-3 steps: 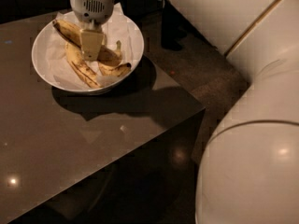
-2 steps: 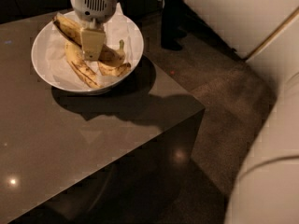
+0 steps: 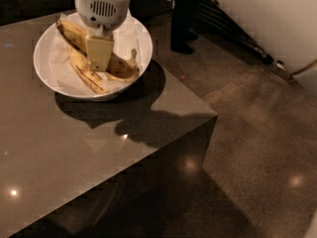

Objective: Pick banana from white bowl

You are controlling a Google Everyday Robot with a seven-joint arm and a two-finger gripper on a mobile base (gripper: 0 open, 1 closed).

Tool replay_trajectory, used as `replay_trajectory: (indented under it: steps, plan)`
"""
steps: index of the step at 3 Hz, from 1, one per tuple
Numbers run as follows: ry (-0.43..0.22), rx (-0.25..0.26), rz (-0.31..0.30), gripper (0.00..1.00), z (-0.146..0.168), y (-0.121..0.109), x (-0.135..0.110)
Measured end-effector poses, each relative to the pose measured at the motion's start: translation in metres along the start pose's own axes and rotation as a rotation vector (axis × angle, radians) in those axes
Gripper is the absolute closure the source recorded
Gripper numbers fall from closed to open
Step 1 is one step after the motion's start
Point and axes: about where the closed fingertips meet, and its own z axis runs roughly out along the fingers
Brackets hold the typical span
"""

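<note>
The white bowl (image 3: 40, 66) sits at the far left part of a dark table, lined with white paper. Several bananas lie in it. The long speckled banana (image 3: 69, 31) runs from the bowl's upper left down under my gripper. A shorter banana with a stem (image 3: 124, 68) lies on the right, and a brown-streaked one (image 3: 86, 76) lies at the front. My gripper (image 3: 99, 56) points straight down into the middle of the bowl, on the bananas, and hides the long banana's middle.
The dark glossy table (image 3: 99, 152) ends in a corner on the right (image 3: 215, 115), with speckled floor (image 3: 257, 148) beyond. A dark upright object (image 3: 181, 19) stands on the floor behind the table. My white arm (image 3: 257, 19) fills the upper right.
The big white arm link has swung up and out of the lower right of the view. The gripper stays over the bowl's middle, perhaps slightly higher. The banana on the right has shifted a little.
</note>
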Motion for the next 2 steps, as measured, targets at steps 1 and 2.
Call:
replay_trajectory:
  steps: [1,2]
  plan:
    - [0.008,0.012,-0.013,1.0,-0.009,0.002,-0.006]
    - [0.001,-0.011,0.01,1.0,-0.023,0.025,-0.009]
